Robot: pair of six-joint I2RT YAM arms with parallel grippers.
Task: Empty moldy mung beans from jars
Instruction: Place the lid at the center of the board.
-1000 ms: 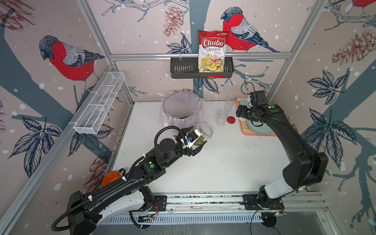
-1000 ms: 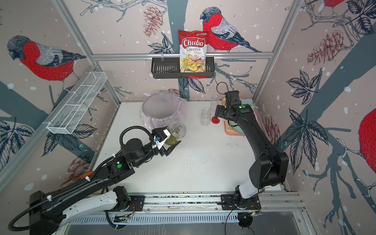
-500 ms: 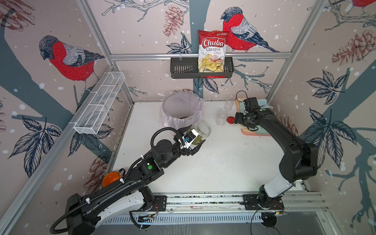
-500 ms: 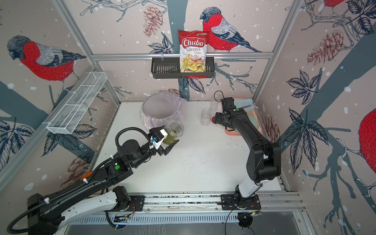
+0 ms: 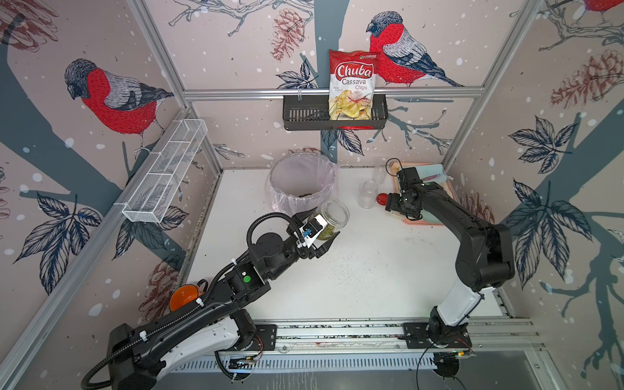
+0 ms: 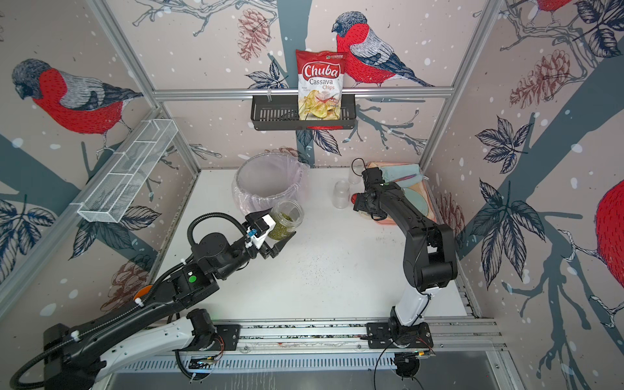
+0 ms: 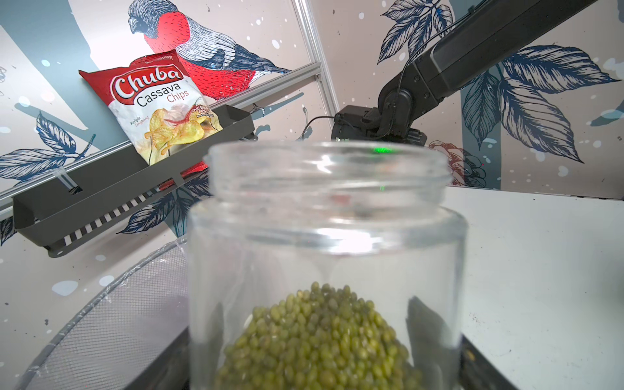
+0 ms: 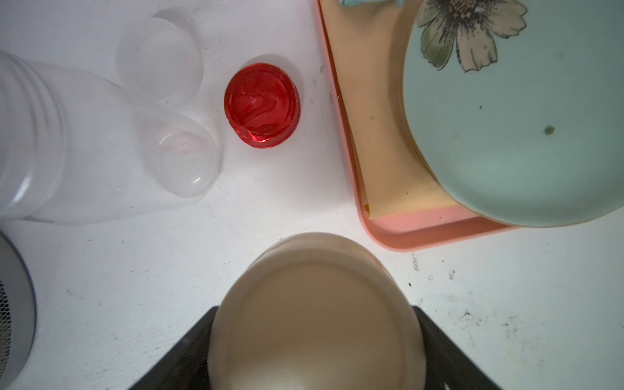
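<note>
- Left fingers (image 5: pixel 327 245) are gripping 1 lidless jar (image 5: pixel 332 216) of mung beans (image 7: pixel 320 337), tilted beside the bin (image 5: pixel 274 179).
- Right fingers (image 8: pixel 449 354) are clamping the beige lid (image 8: pixel 314 320) near the counter's (image 8: pixel 135 270) far edge.

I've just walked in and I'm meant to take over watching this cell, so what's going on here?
The left gripper holds an open jar, tilted beside the lined bin, with mung beans in its bottom, not yet poured out. The right gripper holds a beige lid above the table, near a red lid and the pink tray. Two clear jars standing by the red lid look empty.
</note>
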